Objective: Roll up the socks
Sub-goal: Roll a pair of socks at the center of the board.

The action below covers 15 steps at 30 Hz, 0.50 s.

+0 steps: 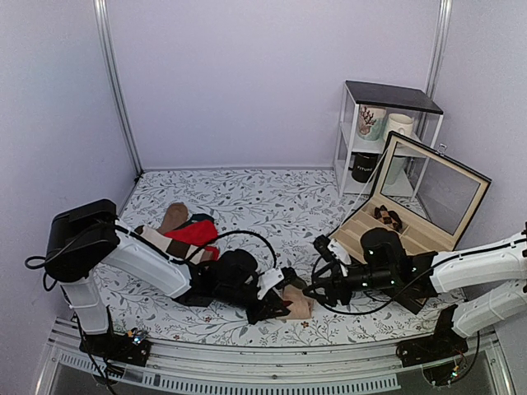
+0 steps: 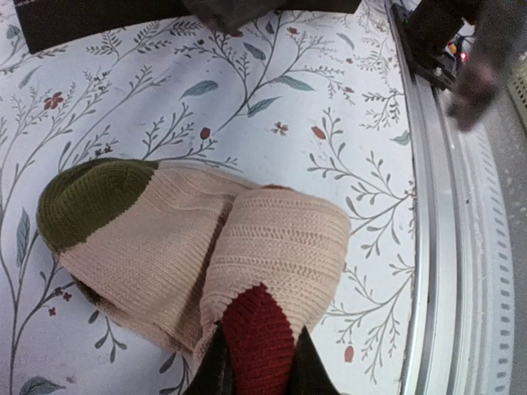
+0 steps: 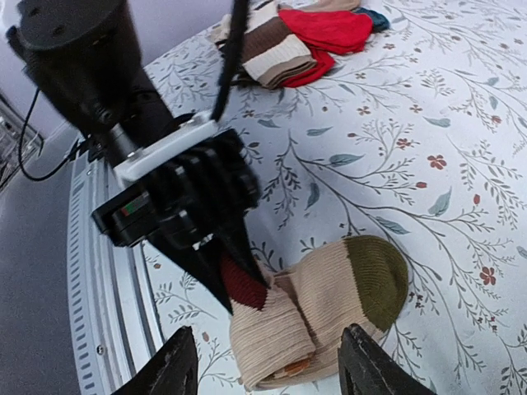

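Pinching red end of the socks [image 2: 165, 247] w/ my left gripper [image 2: 259, 374] — right gripper [image 3: 270, 370] hangs spread right by them, olive end pointing away.

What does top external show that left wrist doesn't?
Only top external: the shelf, the box with its lid up, the spare sock pile, and the left arm whole and part of the right arm. Only left wrist: left jaws pinching the red patch, plus the olive toe up close. Both: the socks, bunched on the floral cloth.
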Motion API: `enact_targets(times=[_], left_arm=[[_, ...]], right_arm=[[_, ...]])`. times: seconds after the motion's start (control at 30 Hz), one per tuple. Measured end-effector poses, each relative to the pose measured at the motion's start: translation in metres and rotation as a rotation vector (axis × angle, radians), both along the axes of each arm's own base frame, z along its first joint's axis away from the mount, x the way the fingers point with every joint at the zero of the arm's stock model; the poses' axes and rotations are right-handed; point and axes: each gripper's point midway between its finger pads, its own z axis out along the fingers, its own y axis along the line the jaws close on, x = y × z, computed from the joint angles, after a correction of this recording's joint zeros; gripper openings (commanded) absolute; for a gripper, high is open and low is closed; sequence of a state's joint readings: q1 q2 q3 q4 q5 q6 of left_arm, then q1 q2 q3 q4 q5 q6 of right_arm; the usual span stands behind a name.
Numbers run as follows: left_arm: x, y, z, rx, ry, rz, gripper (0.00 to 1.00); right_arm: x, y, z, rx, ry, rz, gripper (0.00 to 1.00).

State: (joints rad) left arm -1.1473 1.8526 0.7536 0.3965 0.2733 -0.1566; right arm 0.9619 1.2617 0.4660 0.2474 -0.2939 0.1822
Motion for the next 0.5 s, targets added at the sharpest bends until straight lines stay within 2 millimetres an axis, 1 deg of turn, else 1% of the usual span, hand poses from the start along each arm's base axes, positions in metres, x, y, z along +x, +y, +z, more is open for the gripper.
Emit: enact_targets(times=[0.03,0.1,0.23,0.3,0.37,0.5], left_arm=[[0.0,0.0,0.0,-0.001,0.004,0.0,0.0],[0.0,0.0,0.0,-0.003,0.006,-0.001,0.0],[0.0,0.0,-0.002,0.001,0.011,-0.003,0.0],[0.001,-0.001,-0.004,0.002,0.016,-0.005,0.0],[0.001,-0.002,-0.005,0.0,0.02,-0.008,0.0],[0.001,-0.002,-0.005,-0.003,0.023,-0.011,0.0]], right_arm=[[-0.004,-0.001,0.002,0.01,-0.011,0.024,0.6],[-0.013,-0.001,0.0,0.017,-0.02,0.078,0.61],[-0.024,0.001,-0.018,-0.004,-0.01,0.157,0.63],[-0.026,0.003,-0.027,-0.013,-0.01,0.181,0.64],[-0.027,0.003,-0.032,-0.015,-0.02,0.194,0.65],[-0.025,0.006,-0.031,0.001,-0.055,0.205,0.65]])
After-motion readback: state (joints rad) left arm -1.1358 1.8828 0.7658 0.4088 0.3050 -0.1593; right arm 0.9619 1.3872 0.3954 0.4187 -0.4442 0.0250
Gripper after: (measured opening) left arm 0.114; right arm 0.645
